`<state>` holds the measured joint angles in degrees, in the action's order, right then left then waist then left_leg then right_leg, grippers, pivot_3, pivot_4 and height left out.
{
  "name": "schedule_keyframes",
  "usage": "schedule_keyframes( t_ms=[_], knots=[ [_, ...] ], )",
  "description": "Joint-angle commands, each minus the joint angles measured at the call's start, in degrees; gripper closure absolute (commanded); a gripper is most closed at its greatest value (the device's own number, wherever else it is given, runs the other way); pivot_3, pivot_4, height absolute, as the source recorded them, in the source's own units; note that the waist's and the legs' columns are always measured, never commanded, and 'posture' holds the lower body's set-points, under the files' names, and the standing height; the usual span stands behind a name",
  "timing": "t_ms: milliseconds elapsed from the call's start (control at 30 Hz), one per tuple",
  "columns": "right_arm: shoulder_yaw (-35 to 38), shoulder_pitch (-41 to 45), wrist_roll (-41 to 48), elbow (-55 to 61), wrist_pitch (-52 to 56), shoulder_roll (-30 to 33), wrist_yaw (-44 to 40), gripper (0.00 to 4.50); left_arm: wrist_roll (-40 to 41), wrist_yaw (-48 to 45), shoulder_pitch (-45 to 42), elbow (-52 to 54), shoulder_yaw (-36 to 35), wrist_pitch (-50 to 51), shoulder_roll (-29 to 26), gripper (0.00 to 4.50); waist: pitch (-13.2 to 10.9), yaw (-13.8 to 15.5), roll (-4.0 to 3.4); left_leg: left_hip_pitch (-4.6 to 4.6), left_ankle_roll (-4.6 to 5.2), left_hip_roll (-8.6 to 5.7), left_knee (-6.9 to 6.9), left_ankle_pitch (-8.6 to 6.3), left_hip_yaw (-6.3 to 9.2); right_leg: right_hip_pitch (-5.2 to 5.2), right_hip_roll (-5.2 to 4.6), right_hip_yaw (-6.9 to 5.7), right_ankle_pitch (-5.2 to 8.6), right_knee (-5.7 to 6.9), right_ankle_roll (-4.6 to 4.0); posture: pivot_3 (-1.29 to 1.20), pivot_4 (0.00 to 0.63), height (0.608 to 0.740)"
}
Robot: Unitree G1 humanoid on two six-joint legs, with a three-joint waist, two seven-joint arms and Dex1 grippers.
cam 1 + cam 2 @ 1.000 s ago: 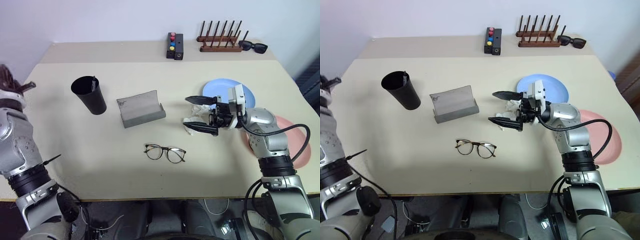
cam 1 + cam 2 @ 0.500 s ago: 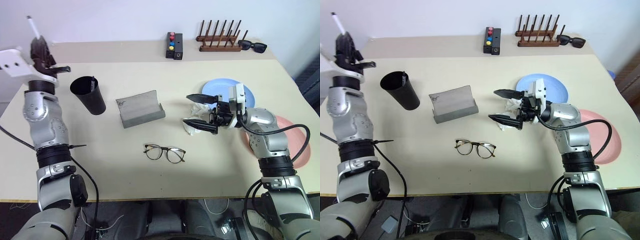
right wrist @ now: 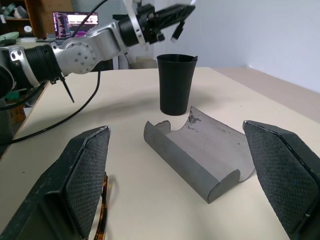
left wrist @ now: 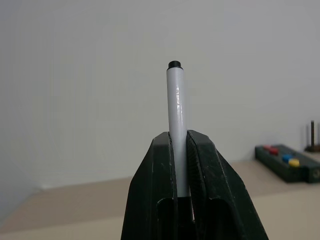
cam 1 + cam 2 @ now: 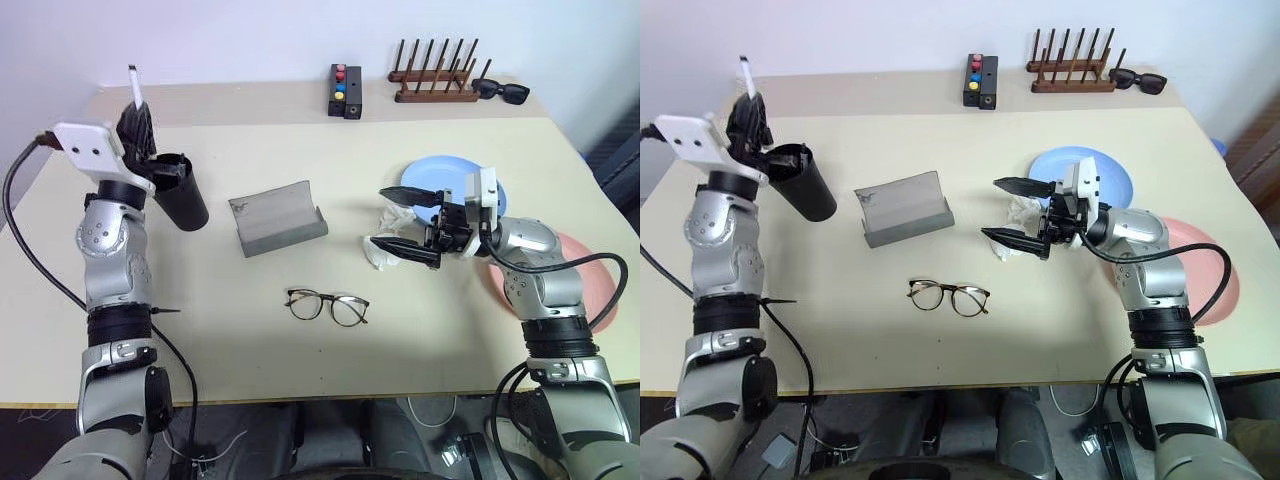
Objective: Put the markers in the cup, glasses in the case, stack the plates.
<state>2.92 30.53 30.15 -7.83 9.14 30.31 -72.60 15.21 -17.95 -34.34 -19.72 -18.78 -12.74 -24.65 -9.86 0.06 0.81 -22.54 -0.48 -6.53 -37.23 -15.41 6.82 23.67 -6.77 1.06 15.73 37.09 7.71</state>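
My left gripper (image 5: 137, 112) is shut on a white marker (image 5: 133, 86) that points forward and somewhat up, its black-tipped end sticking out past the fingers (image 4: 176, 100). It hovers well above the far left rim of the black cup (image 5: 183, 200). The grey case (image 5: 280, 218) lies open in the middle of the table, with the glasses (image 5: 327, 306) nearer to me. My right gripper (image 5: 380, 218) is open and points left toward the case, nothing between its fingers. The light blue plate (image 5: 435, 172) sits behind it, and the pink plate (image 5: 603, 288) is partly hidden by my right arm.
A crumpled white wad (image 5: 383, 257) lies under my right gripper. Along the back stand a black box with coloured buttons (image 5: 343, 90), a wooden peg rack (image 5: 438, 85) and black sunglasses (image 5: 498, 88).
My left arm came up from the left edge with the marker and moved right, toward the cup, still well above its rim. The right gripper stayed put and open.
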Motion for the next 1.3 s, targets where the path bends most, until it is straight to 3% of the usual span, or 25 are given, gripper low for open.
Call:
schedule_keyframes(
  t_ms=[33,700,800,933,1033,1300],
  knots=[
    [1.3,0.2,1.1,2.7,-0.3,0.4,0.1,0.13,-0.5,-0.3,0.6,3.4,-0.1,0.0,-1.6,4.35,0.0,0.1,0.00,0.00,0.00,0.00,0.00,0.00,0.00,0.00,0.00,0.00,0.00,0.00,0.00,0.00,0.150,0.740],
    [1.4,0.3,1.1,3.0,-0.1,0.7,0.4,0.13,-3.4,0.9,-1.0,-4.7,1.3,-5.7,0.2,4.35,0.0,0.5,0.00,0.00,0.00,-0.01,-0.03,0.00,-0.01,-0.01,0.00,0.00,0.00,0.00,0.00,0.00,0.150,0.740],
    [1.6,0.1,1.1,3.2,0.0,0.7,0.6,0.13,-3.5,1.1,-1.4,-5.4,1.4,-6.1,0.3,3.39,0.0,0.5,0.00,0.00,0.00,-0.01,-0.03,0.00,-0.01,-0.01,-0.01,0.00,0.00,0.00,0.00,0.00,0.150,0.740],
    [1.7,0.0,1.1,3.3,0.0,0.7,0.7,0.13,-3.1,1.1,-1.6,-5.3,1.6,-6.0,0.4,1.29,0.0,0.5,0.00,0.00,0.00,-0.01,-0.02,0.00,-0.01,-0.01,0.00,0.00,0.00,0.00,0.00,0.00,0.150,0.740],
    [1.8,0.0,1.1,3.2,0.0,0.7,0.8,0.13,-2.4,0.9,-1.3,-4.1,1.5,-5.3,0.4,0.02,0.0,0.5,0.00,0.00,0.00,-0.01,-0.02,0.00,-0.01,-0.01,0.00,-0.01,0.00,0.00,0.00,0.00,0.150,0.740],
    [1.6,-0.2,0.6,2.7,-0.3,0.6,1.2,0.13,0.9,1.1,0.0,3.0,0.4,0.1,-0.2,0.02,0.0,0.5,0.00,0.00,0.00,-0.01,-0.02,0.00,-0.01,-0.01,-0.01,0.00,0.00,0.00,0.00,0.00,0.150,0.740]
  ],
)
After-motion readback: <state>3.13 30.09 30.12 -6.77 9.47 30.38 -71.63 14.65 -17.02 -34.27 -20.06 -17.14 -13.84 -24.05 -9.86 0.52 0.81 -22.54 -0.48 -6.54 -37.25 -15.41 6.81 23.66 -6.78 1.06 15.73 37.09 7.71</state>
